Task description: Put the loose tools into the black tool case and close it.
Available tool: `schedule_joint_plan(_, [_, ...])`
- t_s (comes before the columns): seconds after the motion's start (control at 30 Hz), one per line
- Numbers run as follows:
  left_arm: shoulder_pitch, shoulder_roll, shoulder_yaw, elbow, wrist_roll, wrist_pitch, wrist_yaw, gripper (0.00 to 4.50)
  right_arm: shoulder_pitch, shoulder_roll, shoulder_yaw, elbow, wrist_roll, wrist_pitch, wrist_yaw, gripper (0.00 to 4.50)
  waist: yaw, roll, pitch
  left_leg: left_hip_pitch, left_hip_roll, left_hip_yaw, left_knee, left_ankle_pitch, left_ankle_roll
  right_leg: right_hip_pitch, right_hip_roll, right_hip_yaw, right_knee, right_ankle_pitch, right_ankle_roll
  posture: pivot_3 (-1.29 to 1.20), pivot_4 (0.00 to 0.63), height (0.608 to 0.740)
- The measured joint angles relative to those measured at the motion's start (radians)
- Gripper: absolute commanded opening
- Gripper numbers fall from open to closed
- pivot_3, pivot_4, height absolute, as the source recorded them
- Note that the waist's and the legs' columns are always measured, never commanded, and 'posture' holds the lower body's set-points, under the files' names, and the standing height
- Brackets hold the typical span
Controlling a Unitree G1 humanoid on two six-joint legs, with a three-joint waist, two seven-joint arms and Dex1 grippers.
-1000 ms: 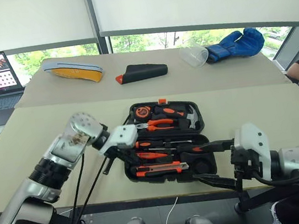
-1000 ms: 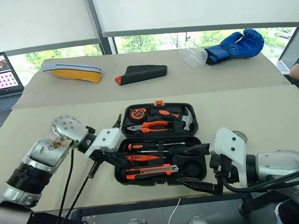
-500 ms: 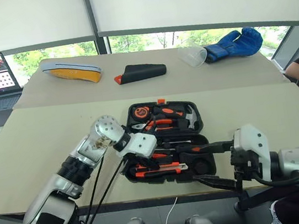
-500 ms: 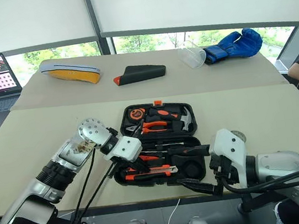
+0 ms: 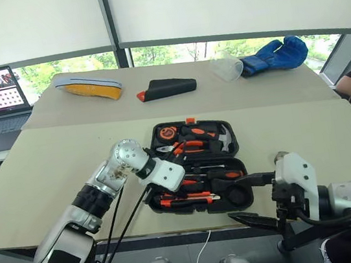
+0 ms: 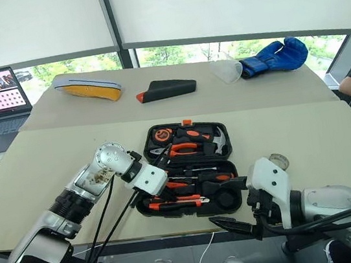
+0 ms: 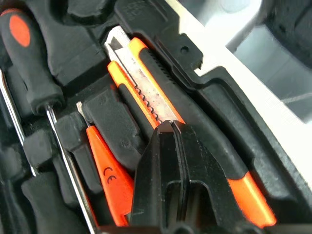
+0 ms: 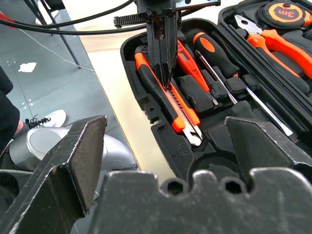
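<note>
Beige table by the window, and you had the left gripper pressing the utility knife into its slot.

At the centre of the head views the open tool case lay flat with the pliers, hammer and tape measure in the lid half and the screwdrivers in the near half. You kept the left fingers pressed together, tips on the knife's back, probably to push it fully into its moulding so the lid could shut. Your right gripper waited spread wide at the lower right, off the case's near corner, holding nothing. A loose roll of tape lay on the table just behind that gripper; the round recess looked empty.
</note>
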State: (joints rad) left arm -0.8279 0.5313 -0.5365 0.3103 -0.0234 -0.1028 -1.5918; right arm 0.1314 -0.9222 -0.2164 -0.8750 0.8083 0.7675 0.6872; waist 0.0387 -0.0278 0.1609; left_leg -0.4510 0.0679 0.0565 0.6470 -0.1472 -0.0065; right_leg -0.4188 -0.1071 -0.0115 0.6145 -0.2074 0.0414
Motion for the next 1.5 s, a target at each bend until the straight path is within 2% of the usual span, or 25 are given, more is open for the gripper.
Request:
schedule_joint_plan(0.1, [-0.001, 0.002, 0.016, -0.005, -0.033, 0.042, -0.014, 0.02, -0.002, 0.000, 0.000, 0.001, 0.000, 0.000, 0.003, 4.50, -0.002, 0.000, 0.000, -0.004, 0.000, 0.000, 0.000, 0.001, 0.001, -0.003, 0.000, 0.000, 0.001, 0.000, 0.000, 0.00, 0.150, 0.740])
schedule_joint_plan(0.23, [-0.010, 0.071, 0.007, -0.063, -0.092, 0.046, -0.019, 0.02, -0.004, -0.001, 0.000, 0.002, -0.001, 0.000, 0.010, 4.50, -0.006, 0.000, 0.000, -0.005, 0.000, 0.000, -0.001, 0.001, 0.002, -0.004, 0.001, 0.001, 0.000, -0.001, 0.000, 0.00, 0.150, 0.740])
schedule_joint_plan(0.37, [-0.010, 0.111, -0.041, -0.082, -0.088, 0.001, -0.019, 0.02, -0.005, -0.001, 0.001, 0.002, -0.002, 0.000, 0.011, 4.50, -0.002, 0.000, 0.000, -0.005, 0.000, 0.000, -0.001, 0.001, 0.002, -0.004, 0.001, 0.001, -0.001, -0.001, 0.000, 0.00, 0.150, 0.740])
schedule_joint_plan(0.63, [-0.008, 0.066, -0.060, -0.020, 0.003, -0.248, -0.017, 0.02, -0.013, -0.001, 0.003, 0.002, -0.005, 0.000, 0.010, 4.50, 0.004, 0.001, -0.001, -0.003, -0.001, 0.000, 0.000, 0.001, 0.001, 0.000, 0.001, 0.001, -0.001, -0.001, 0.000, 0.00, 0.150, 0.740])
schedule_joint_plan(0.8, [-0.025, 0.019, -0.038, 0.035, 0.003, -0.215, -0.016, 0.02, 0.005, -0.001, -0.005, 0.002, -0.004, 0.000, 0.005, 4.50, 0.009, 0.002, -0.001, -0.003, -0.002, 0.000, 0.000, -0.001, -0.002, -0.001, 0.001, 0.001, -0.003, -0.001, 0.000, 0.00, 0.150, 0.740])
schedule_joint_plan(0.93, [-0.041, 0.043, -0.029, 0.046, -0.097, 0.002, -0.019, 0.91, 0.044, -0.005, -0.051, -0.002, 0.000, 0.003, -0.001, 4.50, 0.000, 0.001, -0.001, -0.008, -0.001, 0.000, 0.001, 0.000, -0.001, -0.002, 0.001, 0.002, -0.001, 0.000, 0.001, 0.00, 0.150, 0.740])
schedule_joint_plan(0.97, [-0.053, 0.066, -0.031, 0.040, -0.149, 0.064, -0.019, 1.33, 0.056, -0.008, -0.065, -0.003, 0.001, 0.006, -0.001, 4.50, -0.001, 0.000, 0.000, -0.009, -0.001, -0.001, 0.001, 0.002, 0.003, -0.002, 0.001, 0.002, 0.001, 0.000, 0.001, 0.00, 0.150, 0.740])
schedule_joint_plan(1.07, [-0.119, 0.126, 0.004, 0.027, -0.301, 0.223, -0.019, 2.23, 0.087, -0.010, -0.138, 0.000, 0.019, 0.031, -0.014, 4.50, -0.005, 0.000, 0.000, -0.008, -0.001, -0.002, 0.001, 0.004, 0.006, -0.003, 0.001, 0.002, 0.003, 0.000, 0.001, 0.00, 0.150, 0.740])
schedule_joint_plan(1.13, [-0.151, 0.131, 0.066, 0.023, -0.384, 0.315, -0.019, 3.07, 0.096, -0.012, -0.191, 0.018, 0.035, 0.052, -0.021, 4.50, -0.004, 0.000, 0.000, -0.008, -0.001, -0.002, 0.000, 0.004, 0.007, -0.003, 0.002, 0.002, 0.002, 0.000, 0.000, 0.00, 0.150, 0.740])
schedule_joint_plan(1.27, [-0.151, 0.131, 0.167, -0.001, -0.501, 0.492, -0.018, 4.42, 0.095, -0.043, -0.220, 0.121, -0.001, 0.070, -0.016, 4.50, -0.006, 0.000, 0.000, -0.008, -0.001, -0.001, 0.000, 0.005, 0.007, -0.003, 0.002, 0.002, 0.001, -0.001, 0.001, 0.00, 0.150, 0.740])
schedule_joint_plan(1.37, [-0.135, 0.128, 0.208, -0.046, -0.501, 0.511, -0.007, 4.42, 0.024, -0.078, -0.177, 0.255, -0.073, 0.069, -0.017, 4.50, -0.012, 0.000, 0.000, -0.008, -0.001, -0.001, 0.001, 0.005, 0.007, -0.003, 0.002, 0.002, 0.000, -0.001, 0.001, 0.00, 0.150, 0.740])
schedule_joint_plan(1.5, [-0.095, 0.097, 0.225, -0.081, -0.491, 0.534, 0.014, 4.42, -0.133, -0.091, -0.017, 0.519, -0.219, 0.035, -0.017, 4.50, -0.020, -0.001, 0.001, -0.008, -0.001, -0.001, 0.001, 0.005, 0.007, -0.003, 0.002, 0.002, 0.001, -0.001, 0.001, 0.00, 0.150, 0.740])
